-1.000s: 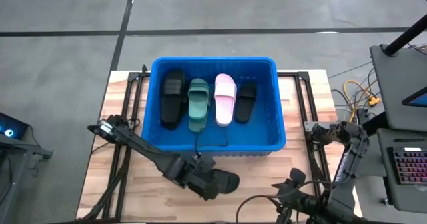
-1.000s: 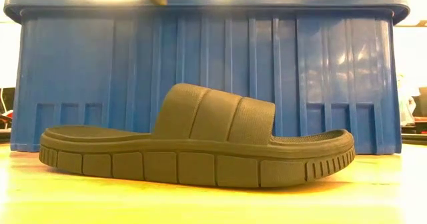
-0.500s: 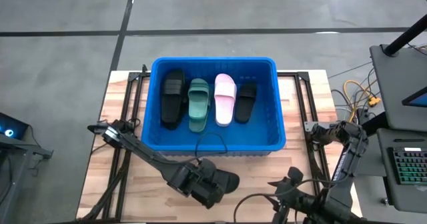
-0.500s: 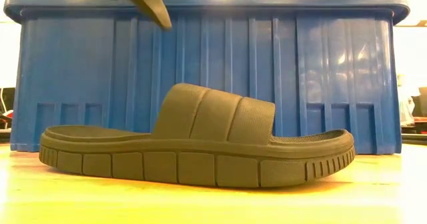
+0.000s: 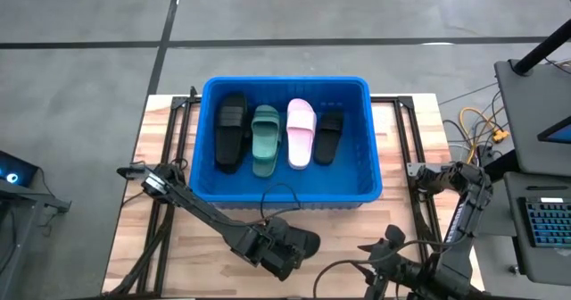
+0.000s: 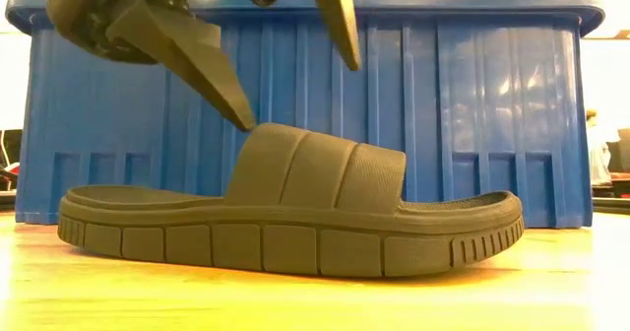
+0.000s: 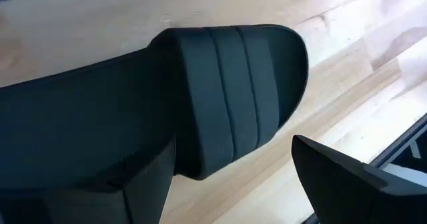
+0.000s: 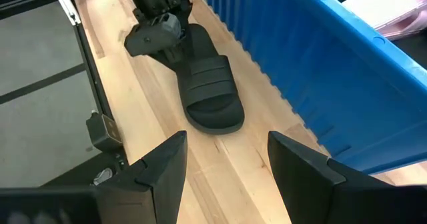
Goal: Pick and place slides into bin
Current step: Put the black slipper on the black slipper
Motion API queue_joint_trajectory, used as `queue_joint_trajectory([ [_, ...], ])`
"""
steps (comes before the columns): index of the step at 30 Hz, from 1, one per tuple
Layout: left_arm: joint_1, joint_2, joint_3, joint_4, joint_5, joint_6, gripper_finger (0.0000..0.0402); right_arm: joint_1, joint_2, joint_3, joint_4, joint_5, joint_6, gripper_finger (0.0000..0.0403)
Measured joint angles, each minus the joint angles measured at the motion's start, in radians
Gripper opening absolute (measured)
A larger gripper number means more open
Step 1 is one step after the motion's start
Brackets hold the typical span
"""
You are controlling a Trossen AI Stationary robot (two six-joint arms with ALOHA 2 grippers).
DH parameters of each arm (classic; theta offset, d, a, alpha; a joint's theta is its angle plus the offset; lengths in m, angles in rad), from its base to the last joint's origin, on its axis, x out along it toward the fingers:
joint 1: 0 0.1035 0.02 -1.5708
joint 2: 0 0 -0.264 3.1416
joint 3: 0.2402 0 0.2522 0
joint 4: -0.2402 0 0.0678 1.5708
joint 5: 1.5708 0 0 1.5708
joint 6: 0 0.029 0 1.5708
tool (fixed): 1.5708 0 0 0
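A black slide lies sole-down on the wooden table in front of the blue bin, its toe end toward the table's right edge. My left gripper hangs open just above its wide strap. One finger is over the strap's heel-side edge and the other is higher, over the strap's middle. In the bin lie two black slides, a green one and a pink one. My right gripper waits open above the table's near right part. My left gripper comes at the slide slanting down from above. The tip of its lower finger stands right at the strap's heel-side edge. I cannot tell whether it touches. The other finger is clear of the strap.
The bin's ribbed near wall stands close behind the slide. A dark cable loop hangs over that wall. Black frame rails run along the table's left and right sides. Bare wood lies at the near left.
My left gripper has come down toward the black slide and rolled about its own axis, staying open. In the low view its fingers have dropped from the top edge to just above the strap. The slide has not moved.
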Motion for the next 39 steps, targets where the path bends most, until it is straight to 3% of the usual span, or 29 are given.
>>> queue_joint_trajectory([
  [25,0.013,0.023,-0.016,0.066,-0.043,0.041,0.0277,0.002,0.0,0.0,0.0,0.0,-0.003,0.0198],
  [29,0.017,0.025,-0.016,0.063,-0.043,0.042,0.0241,0.002,0.0,0.0,0.0,0.009,-0.004,0.0198],
  [39,0.026,0.027,-0.021,0.077,-0.054,0.093,0.0107,0.002,-0.001,0.0,0.002,0.051,0.015,0.0198],
])
